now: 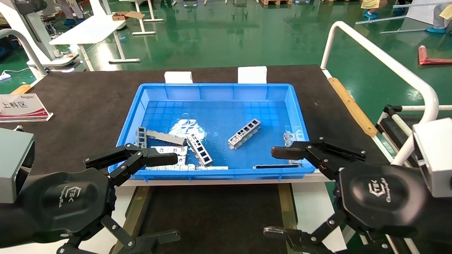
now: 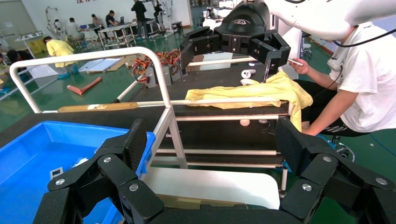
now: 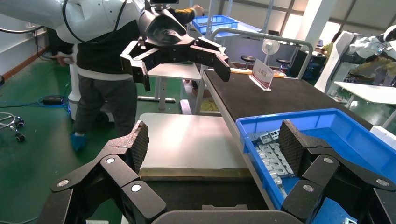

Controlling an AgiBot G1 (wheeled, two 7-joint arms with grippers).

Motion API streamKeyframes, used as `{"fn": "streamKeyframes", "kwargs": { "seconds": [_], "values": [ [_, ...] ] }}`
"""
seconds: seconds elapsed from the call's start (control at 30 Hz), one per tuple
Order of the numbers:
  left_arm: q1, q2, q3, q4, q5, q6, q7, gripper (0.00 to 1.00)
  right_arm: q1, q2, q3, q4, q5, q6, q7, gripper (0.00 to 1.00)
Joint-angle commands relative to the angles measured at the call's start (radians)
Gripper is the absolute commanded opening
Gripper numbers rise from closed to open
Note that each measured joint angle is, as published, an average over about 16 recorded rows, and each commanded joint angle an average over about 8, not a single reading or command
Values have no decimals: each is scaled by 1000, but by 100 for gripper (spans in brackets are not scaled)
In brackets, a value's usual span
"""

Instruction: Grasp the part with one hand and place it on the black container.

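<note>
In the centre of the frame, the part [image 1: 244, 133] lies tilted inside the blue crate [image 1: 215, 93]. Lower left tool [image 1: 160, 199] and lower right tool [image 1: 277, 192] both hover spread wide, empty.

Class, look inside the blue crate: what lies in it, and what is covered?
The blue crate holds several ladder-like metal parts; one lies alone mid-floor, others with flat plates near the left. The open left gripper and right gripper cover bits of the near corners.
</note>
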Motion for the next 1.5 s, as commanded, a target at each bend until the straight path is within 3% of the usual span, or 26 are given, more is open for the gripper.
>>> {"fn": "streamKeyframes", "kwargs": {
  "seconds": [0.03,1.5],
  "values": [
    [0,0,0,0,0,0,0,100,0,0,0,0,0,0,0,100],
    [0,-1,2,0,-2,-1,1,100,-4,-8,20,1,-13,-8,10,100]
  ]
}}
